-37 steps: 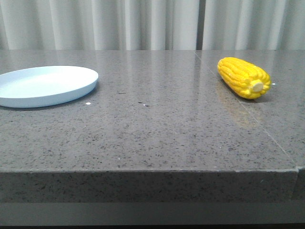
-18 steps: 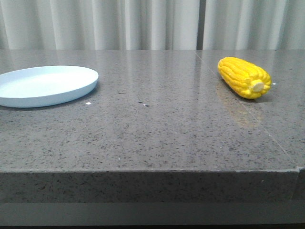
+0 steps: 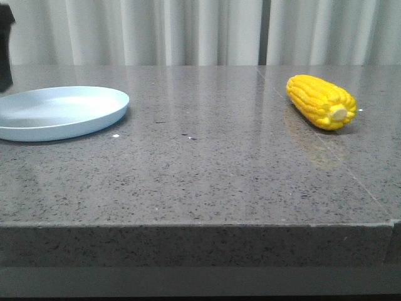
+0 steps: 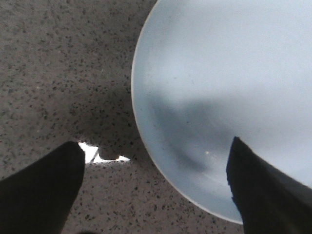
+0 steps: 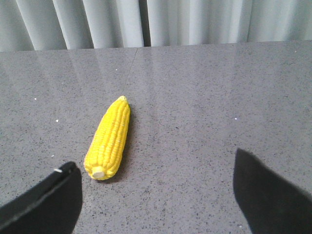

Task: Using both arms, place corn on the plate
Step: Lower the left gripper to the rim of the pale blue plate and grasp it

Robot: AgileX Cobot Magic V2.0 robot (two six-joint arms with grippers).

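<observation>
On table (image 3: 207, 169), corn (image 3: 321, 101) right, plate (image 3: 59, 111) left, apart

A grey speckled stone table (image 3: 207, 169) fills most of the room's near side, its top polished enough to throw back soft pale streaks of light. A thin seam (image 3: 326, 147) runs across the top on the right, slanting from the far edge toward the near corner. The front edge is thick and squared, with a lighter band below it. A few tiny white flecks (image 3: 116, 135) lie on the surface. Behind the table hangs a pale curtain (image 3: 188, 31) in long vertical folds, with one darker gap (image 3: 264, 31) between two panels.
</observation>
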